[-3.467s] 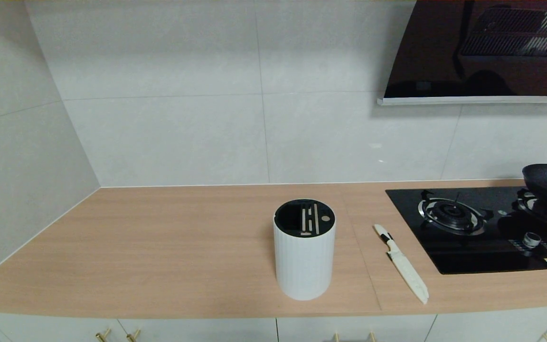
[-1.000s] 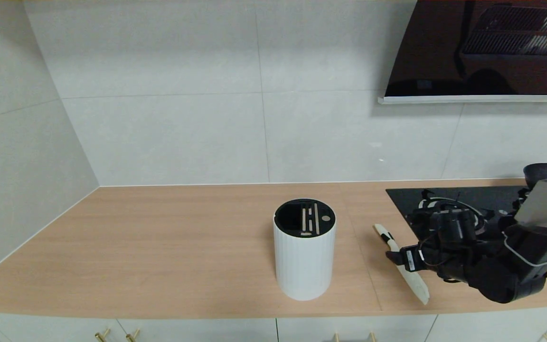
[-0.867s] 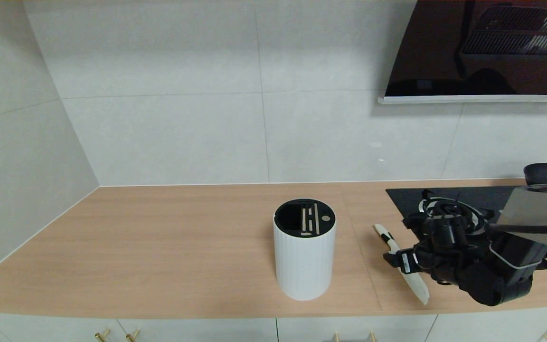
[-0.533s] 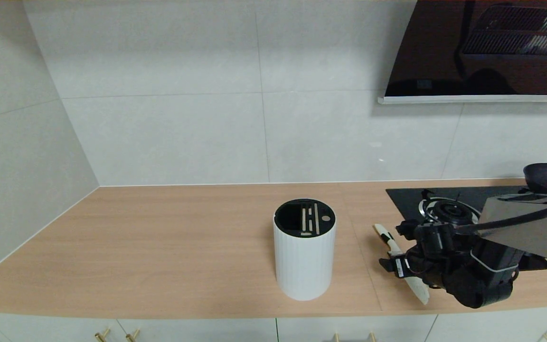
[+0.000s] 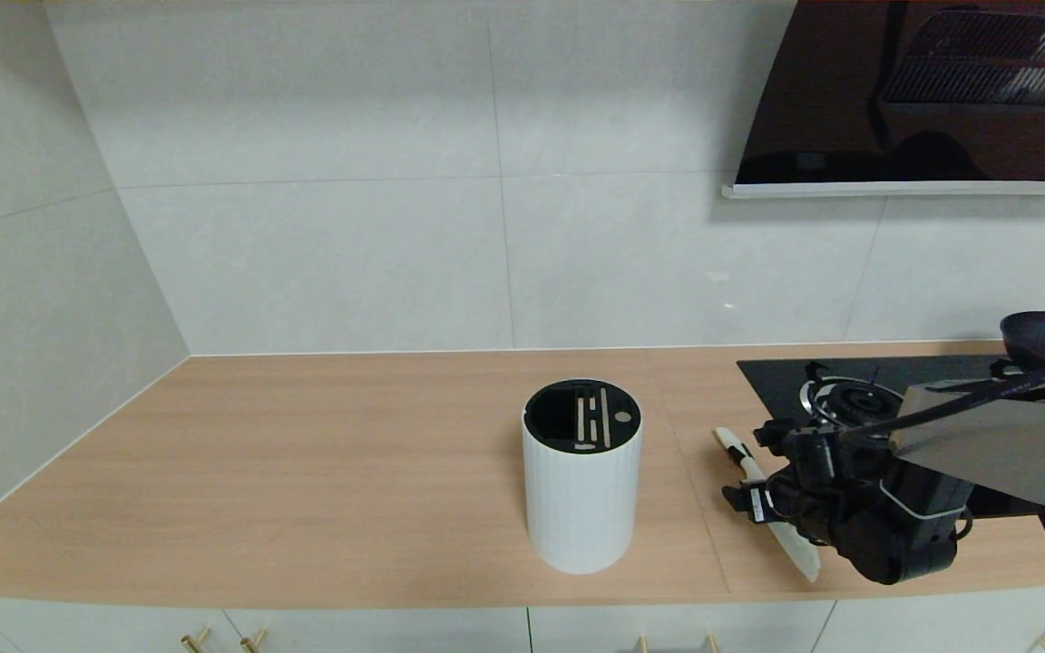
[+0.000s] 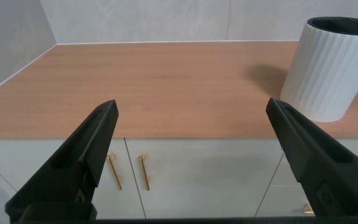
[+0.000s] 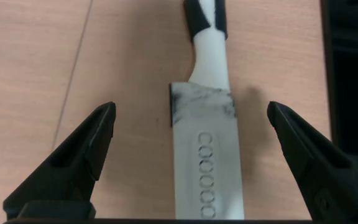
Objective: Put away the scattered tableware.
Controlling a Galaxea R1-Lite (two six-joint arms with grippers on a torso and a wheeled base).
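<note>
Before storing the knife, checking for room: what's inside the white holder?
The white holder has a black insert with narrow slots, a round hole, one open compartment; depths hidden.

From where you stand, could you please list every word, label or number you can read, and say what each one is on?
No text can be read here.
The white tag on the right gripper: print too small to read.
The knife blade: a row of oval dimples, not letters.
</note>
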